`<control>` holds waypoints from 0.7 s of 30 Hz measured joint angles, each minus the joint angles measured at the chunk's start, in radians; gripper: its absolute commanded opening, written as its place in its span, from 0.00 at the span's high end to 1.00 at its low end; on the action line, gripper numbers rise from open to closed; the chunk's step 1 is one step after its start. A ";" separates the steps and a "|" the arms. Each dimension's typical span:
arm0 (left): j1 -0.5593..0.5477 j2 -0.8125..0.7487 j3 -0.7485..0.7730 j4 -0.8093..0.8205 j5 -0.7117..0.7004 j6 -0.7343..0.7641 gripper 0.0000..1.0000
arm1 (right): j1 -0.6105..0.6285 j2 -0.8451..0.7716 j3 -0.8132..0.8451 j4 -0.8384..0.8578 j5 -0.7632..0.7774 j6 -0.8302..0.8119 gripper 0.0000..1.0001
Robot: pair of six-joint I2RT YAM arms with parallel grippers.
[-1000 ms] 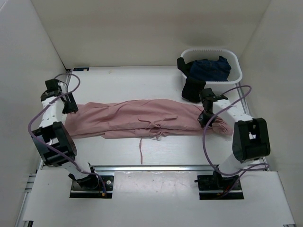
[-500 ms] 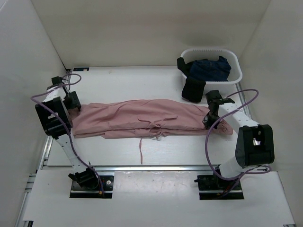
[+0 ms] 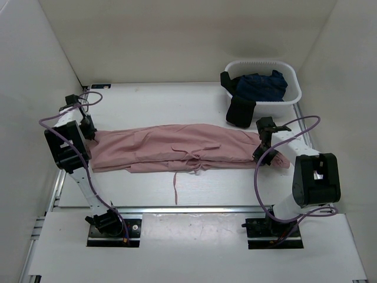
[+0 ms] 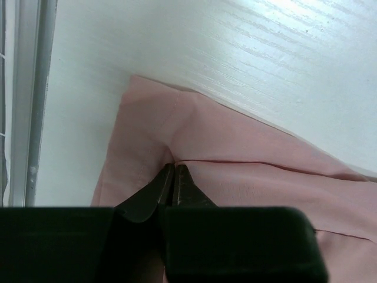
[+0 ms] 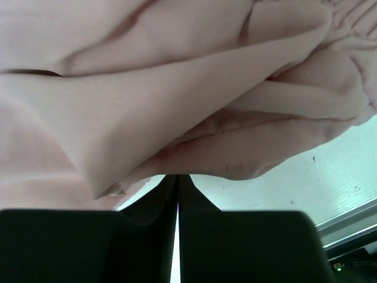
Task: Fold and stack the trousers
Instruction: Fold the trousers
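Note:
The dusty-pink trousers (image 3: pixel 177 147) lie stretched left to right across the middle of the table, folded lengthwise. A thin pink drawstring (image 3: pixel 175 188) trails from them toward the front. My left gripper (image 3: pixel 89 134) is at their left end. In the left wrist view it (image 4: pixel 175 167) is shut on the fabric (image 4: pixel 247 159), and a crease runs out from its tips. My right gripper (image 3: pixel 263 154) is at the bunched right end. There it (image 5: pixel 178 175) is shut, with its tips tucked under the edge of a rounded fold (image 5: pixel 177 88).
A white basket (image 3: pixel 293 94) at the back right holds a dark navy garment (image 3: pixel 262 85). A black garment (image 3: pixel 240 111) hangs over its front onto the table, close behind the right gripper. A metal rail (image 4: pixel 23 118) runs just left of the trousers' end.
The left gripper has come down at the trousers' left end and shut on the fabric. The right gripper, shut throughout, has slid slightly right and nearer along the right end.

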 measured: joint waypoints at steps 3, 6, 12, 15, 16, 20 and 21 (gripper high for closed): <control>-0.001 -0.011 0.000 -0.002 -0.013 0.000 0.86 | 0.000 0.003 -0.016 0.000 0.003 0.000 0.97; 0.003 -0.029 0.019 -0.012 -0.025 0.000 0.86 | -0.009 0.020 -0.041 -0.001 0.008 0.000 0.98; 0.028 -0.045 0.121 0.007 -0.066 0.000 0.86 | -0.035 0.034 -0.070 -0.011 0.028 -0.006 0.98; 0.038 -0.045 0.135 0.019 -0.094 0.000 0.82 | -0.034 0.034 -0.069 -0.010 0.034 -0.022 0.98; 0.039 -0.044 0.135 0.019 -0.103 0.000 0.77 | -0.034 0.034 -0.069 -0.008 0.035 -0.027 0.98; 0.039 -0.018 0.145 0.020 -0.127 0.007 0.34 | -0.034 0.034 -0.069 -0.006 0.043 -0.051 0.90; 0.039 -0.010 0.145 0.021 -0.135 0.005 0.30 | -0.034 0.032 -0.069 -0.006 0.043 -0.056 0.83</control>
